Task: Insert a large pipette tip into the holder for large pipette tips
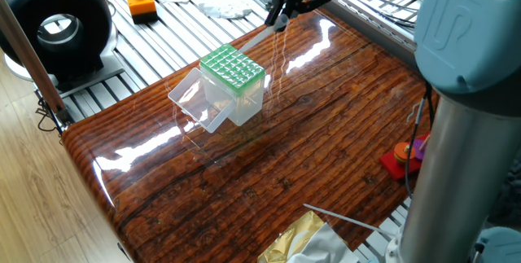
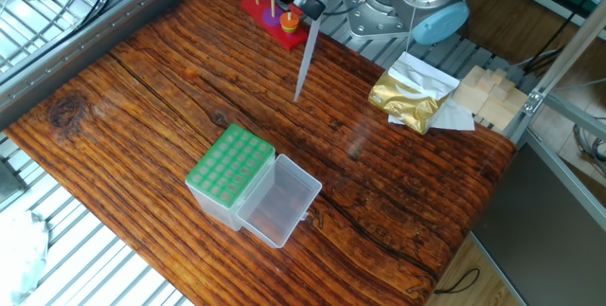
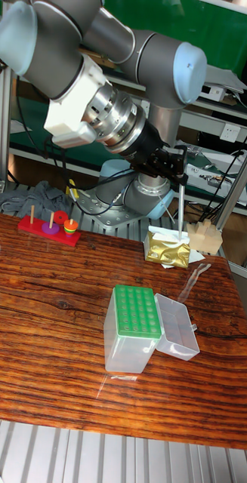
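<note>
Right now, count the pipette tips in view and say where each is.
1. The tip hangs point down from the gripper, above the table and off to one side of the holder. The holder's holes look empty, though some could hide a tip.

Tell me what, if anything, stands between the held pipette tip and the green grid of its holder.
Nothing visible does. The gripper holds the large pipette tip at a slant, above the table and off to one side of the holder. The lid is swung open beside the box, so the green grid is uncovered.
</note>
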